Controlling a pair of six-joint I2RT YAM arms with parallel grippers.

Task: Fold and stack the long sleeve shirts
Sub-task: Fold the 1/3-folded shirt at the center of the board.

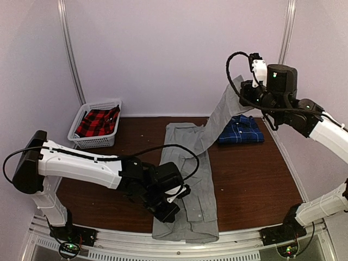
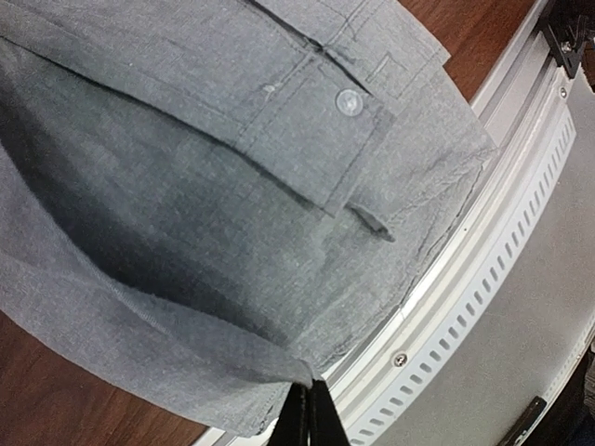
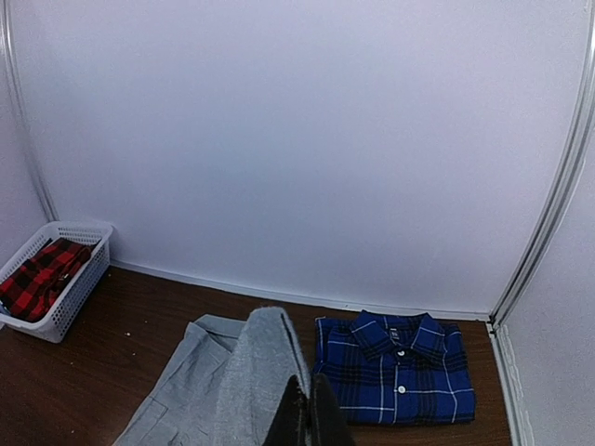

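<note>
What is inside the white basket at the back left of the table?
The white basket holds a crumpled red-and-black plaid cloth. Whatever lies under that cloth, including the basket's floor, is covered and cannot be seen.

Lab booth: white panels (image 1: pixel 163 54), aluminium rail (image 2: pixel 446 307).

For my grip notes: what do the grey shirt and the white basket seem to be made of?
The grey shirt looks like woven cotton cloth, matte: fine flecked weave, soft folds, stitched cuff. The white basket is likely hard plastic, smooth: moulded lattice walls.
</note>
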